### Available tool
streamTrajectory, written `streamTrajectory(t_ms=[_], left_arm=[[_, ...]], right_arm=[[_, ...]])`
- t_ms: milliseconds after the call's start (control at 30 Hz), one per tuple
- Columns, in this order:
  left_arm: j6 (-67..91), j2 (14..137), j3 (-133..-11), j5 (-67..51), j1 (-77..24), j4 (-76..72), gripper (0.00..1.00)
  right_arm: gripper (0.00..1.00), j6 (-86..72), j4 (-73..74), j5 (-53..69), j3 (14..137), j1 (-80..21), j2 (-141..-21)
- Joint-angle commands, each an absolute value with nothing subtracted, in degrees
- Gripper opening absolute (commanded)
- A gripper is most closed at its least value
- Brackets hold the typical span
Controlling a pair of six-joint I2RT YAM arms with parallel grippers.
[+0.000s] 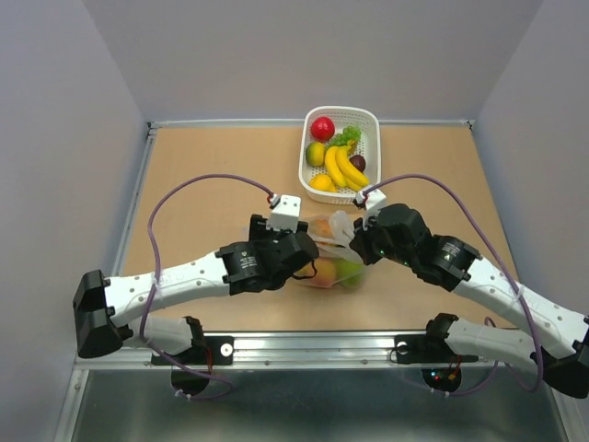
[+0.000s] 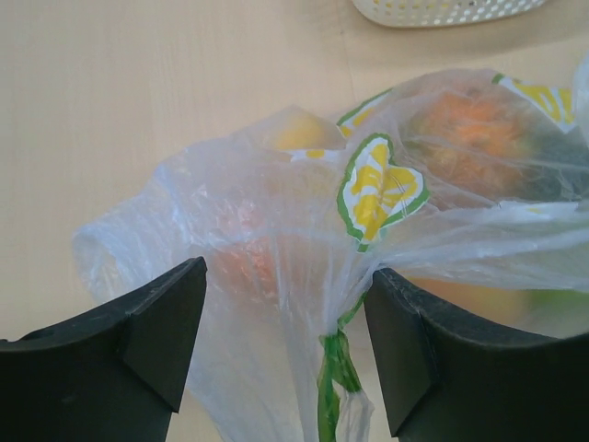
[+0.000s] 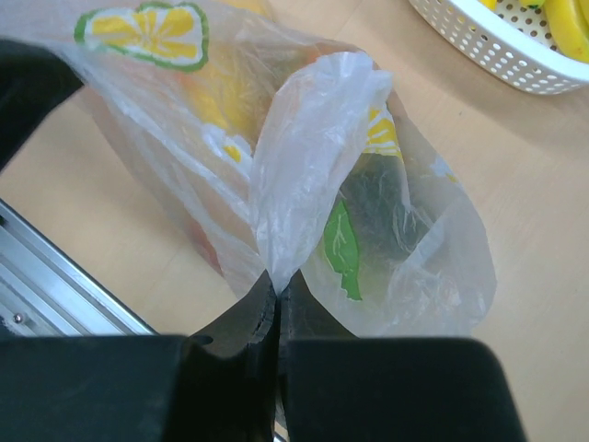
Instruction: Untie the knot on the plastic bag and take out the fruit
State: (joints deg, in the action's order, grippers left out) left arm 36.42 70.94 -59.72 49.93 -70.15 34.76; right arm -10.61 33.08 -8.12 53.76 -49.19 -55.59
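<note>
Clear crinkly film printed with green-and-yellow citrus slices fills both wrist views. This is the thin transparent plastic bag (image 2: pixel 276 212), lying on the tan wooden table (image 1: pixel 202 166) between the two sets of fingers.

The left gripper (image 2: pixel 287 276) stands with its black jaws apart, one on either side of the film and closed on nothing. Between them, nearer its right-hand finger (image 2: pixel 433 350), the plastic gathers into a narrow twisted strand streaked with green print. That bunched lump looks to be the knot (image 2: pixel 337 322), though I cannot tell whether it is tied fast. The jaws seem set astride it so that closing would catch the neck itself rather than loose film.

The right gripper (image 3: pixel 276 290) is pinched tight on a pale flap of the bag, which rises straight out from its fingertips (image 3: pixel 239 322) like a sail. Holding that flap likely keeps the bag from sliding and draws the neck taut for the other arm.

The small toy fruit (image 2: pixel 460 129) lies inside the bag, beyond both pairs of fingertips. An orange piece and a yellow one show through the film, with something dark green further over.

Farther beyond the right fingers sits a white slotted plastic basket (image 3: pixel 497 51) holding yellow bananas (image 3: pixel 566 23), apart from the bag. The step in hand, I judge, is loosening the neck.
</note>
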Motion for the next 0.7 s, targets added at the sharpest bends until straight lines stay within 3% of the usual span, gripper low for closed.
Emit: streamTrajectory(t_ms=[0, 367, 433, 600, 667], left_arm=[[33.0, 66.8, -61.7, 51.4, -67.4, 29.8, 0.78], [25.8, 59.2, -61.1, 38.8, -58.2, 25.3, 0.75], [24.4, 57.9, -61.8, 37.5, -56.4, 25.0, 0.7], [21.8, 60.4, -62.1, 36.9, -52.6, 25.2, 0.45], [20.8, 61.5, -61.7, 35.0, -51.0, 24.7, 0.42]], right_arm=[[0.01, -11.9, 32.3, -8.0, 51.5, -49.4, -52.5], [0.0, -12.6, 32.2, -8.6, 49.0, -49.5, -50.5], [0.01, -12.8, 32.1, -8.4, 49.0, -49.4, -51.1], [0.01, -13.9, 31.7, -8.2, 49.1, -49.5, -51.2], [0.01, -14.8, 31.6, -8.6, 49.0, -49.4, -50.9]])
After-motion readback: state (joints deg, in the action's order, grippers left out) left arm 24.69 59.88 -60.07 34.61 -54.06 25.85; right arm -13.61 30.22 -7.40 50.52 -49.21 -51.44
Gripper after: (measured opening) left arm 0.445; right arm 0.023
